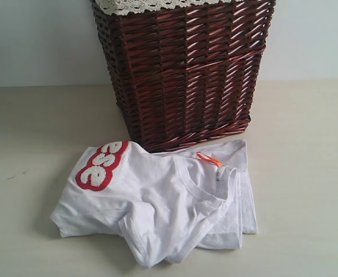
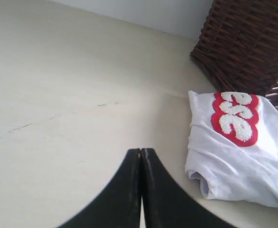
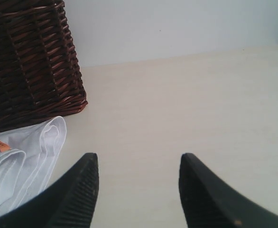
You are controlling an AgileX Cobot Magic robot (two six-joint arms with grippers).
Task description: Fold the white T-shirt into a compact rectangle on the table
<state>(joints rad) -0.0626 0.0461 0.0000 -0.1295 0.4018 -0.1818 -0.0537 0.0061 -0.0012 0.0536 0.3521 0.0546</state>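
Note:
The white T-shirt (image 1: 157, 202) lies crumpled on the table (image 1: 301, 173), just in front of the wicker basket. Its red band with fuzzy white letters (image 1: 101, 164) faces up at the left end, and the orange neck tag (image 1: 209, 158) shows near the basket. Neither gripper appears in the exterior view. In the left wrist view my left gripper (image 2: 141, 151) is shut with nothing in it, above bare table and apart from the white T-shirt (image 2: 234, 161). My right gripper (image 3: 139, 159) stands open over bare table, with an edge of the white T-shirt (image 3: 30, 156) off to one side.
A tall dark red-brown wicker basket (image 1: 183, 69) with white lace trim (image 1: 146, 6) stands right behind the shirt and touches its back edge. A pale wall rises behind the table. Bare table surface stretches to the left and right of the shirt.

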